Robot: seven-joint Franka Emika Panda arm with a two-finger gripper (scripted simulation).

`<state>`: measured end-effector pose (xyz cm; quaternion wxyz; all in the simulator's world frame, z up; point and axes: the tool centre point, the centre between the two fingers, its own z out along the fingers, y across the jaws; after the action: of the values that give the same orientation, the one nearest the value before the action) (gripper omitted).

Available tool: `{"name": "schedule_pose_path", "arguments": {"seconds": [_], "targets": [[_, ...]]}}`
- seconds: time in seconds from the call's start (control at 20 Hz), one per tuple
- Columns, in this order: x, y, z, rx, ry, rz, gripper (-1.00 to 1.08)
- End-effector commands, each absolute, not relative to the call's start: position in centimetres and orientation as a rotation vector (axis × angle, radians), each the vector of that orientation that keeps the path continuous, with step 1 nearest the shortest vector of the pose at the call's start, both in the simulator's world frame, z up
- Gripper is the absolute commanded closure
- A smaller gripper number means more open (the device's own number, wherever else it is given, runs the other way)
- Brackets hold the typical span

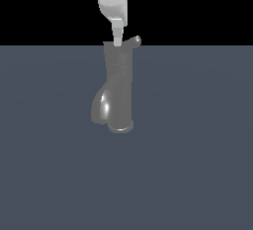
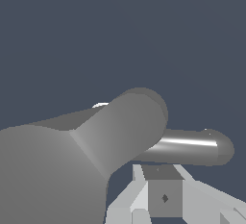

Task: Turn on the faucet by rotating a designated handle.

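Note:
The faucet [image 1: 118, 83] is a dark grey glossy upright cylinder on a flared base ring, with its bulging spout [image 1: 101, 106] toward the exterior view's left. The handle [image 1: 134, 41] is a short grey lever sticking out from the cap toward the exterior view's right. My white gripper [image 1: 117, 40] comes down from above, its tip at the cap's top edge just beside the lever's root. In the wrist view the faucet's body [image 2: 96, 141] fills the near field, the glossy handle [image 2: 192, 146] lies close beyond my gripper [image 2: 165, 189], and the fingers look pressed together with nothing between them.
The faucet stands on a flat blue-grey floor [image 1: 197, 165] that stretches all round it. Black background lies above the horizon line. No other objects show.

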<state>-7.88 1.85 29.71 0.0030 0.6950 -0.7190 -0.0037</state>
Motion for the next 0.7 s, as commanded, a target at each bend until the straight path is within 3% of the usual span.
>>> {"name": "schedule_pose_path", "arguments": {"seconds": [0.0, 0.1, 0.15, 0.65], "targets": [[-7.0, -3.2, 29.7, 2.094, -2.342, 0.001, 1.08], [-6.9, -3.7, 29.7, 2.091, -2.345, 0.0, 1.08], [-7.4, 0.7, 29.7, 2.177, -2.264, -0.014, 1.08], [-4.9, -1.7, 29.7, 2.147, -2.293, -0.009, 1.08]]}}
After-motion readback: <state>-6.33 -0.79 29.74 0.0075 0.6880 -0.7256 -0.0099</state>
